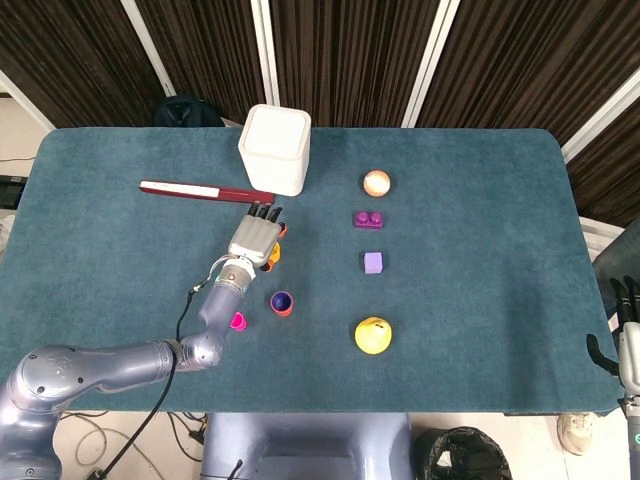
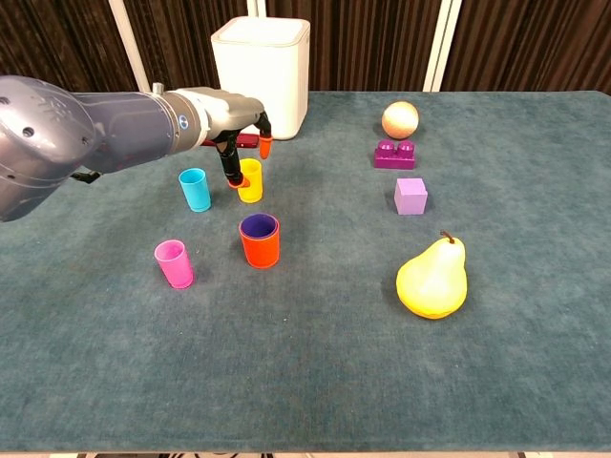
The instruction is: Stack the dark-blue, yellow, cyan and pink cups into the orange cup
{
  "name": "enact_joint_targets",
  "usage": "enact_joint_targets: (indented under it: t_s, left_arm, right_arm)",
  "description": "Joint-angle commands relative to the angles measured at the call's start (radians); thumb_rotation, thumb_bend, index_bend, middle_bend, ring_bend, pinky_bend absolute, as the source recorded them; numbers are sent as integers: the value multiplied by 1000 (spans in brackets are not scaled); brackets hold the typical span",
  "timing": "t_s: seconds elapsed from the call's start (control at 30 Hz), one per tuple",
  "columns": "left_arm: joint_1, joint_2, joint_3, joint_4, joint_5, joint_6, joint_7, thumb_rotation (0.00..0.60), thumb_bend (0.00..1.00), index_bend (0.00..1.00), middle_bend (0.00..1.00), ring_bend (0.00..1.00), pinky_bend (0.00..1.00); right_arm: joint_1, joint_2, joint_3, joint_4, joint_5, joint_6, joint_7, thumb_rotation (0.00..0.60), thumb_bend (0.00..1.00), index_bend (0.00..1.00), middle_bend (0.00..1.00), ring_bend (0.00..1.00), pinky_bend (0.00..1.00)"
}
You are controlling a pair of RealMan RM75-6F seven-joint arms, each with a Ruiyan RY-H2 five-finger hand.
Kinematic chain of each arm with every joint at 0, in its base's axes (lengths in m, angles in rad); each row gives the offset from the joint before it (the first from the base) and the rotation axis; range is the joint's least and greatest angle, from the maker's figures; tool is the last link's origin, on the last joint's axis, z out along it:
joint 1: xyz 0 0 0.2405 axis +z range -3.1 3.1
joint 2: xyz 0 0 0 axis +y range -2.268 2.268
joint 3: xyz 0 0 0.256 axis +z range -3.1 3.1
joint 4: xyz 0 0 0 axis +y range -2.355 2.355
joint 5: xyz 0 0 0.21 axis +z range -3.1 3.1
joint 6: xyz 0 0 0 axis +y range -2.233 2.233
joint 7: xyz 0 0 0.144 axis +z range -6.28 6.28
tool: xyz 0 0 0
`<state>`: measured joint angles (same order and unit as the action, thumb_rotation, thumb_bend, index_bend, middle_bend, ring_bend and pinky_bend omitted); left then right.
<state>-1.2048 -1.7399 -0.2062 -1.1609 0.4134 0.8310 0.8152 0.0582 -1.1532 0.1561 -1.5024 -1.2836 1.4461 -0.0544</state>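
The orange cup (image 2: 260, 244) stands on the table with the dark-blue cup (image 2: 258, 226) nested inside it. The yellow cup (image 2: 250, 181) stands upright just behind, the cyan cup (image 2: 195, 189) to its left, the pink cup (image 2: 174, 263) nearer the front. My left hand (image 2: 244, 157) hovers over the yellow cup with its fingers apart: one orange fingertip touches the cup's left side, another is raised behind it. In the head view the left hand (image 1: 254, 238) covers the cyan cup and part of the yellow cup (image 1: 271, 256). My right hand (image 1: 629, 335) sits at the far right edge, fingers straight, holding nothing.
A white box (image 2: 261, 74) stands right behind my left hand, with a red-and-white flat tool (image 1: 200, 190) to its left. A peach-coloured ball (image 2: 400, 119), purple brick (image 2: 394, 154), purple cube (image 2: 410, 196) and yellow pear (image 2: 432, 279) lie to the right.
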Motion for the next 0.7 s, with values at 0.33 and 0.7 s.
enact_joint_targets:
  t_s: [0.33, 0.7]
  left_arm:
    - [-3, -31, 6, 49, -6, 1, 9, 600, 263, 437, 87, 0, 0]
    - [-5, -6, -19, -10, 32, 30, -8, 600, 307, 474, 108, 0, 0]
  right_arm:
    - [-1, -1, 3, 2, 3, 2, 0, 600, 424, 36, 0, 58, 0]
    - [-5, 1, 7, -1, 3, 11, 8, 600, 424, 36, 0, 58, 0]
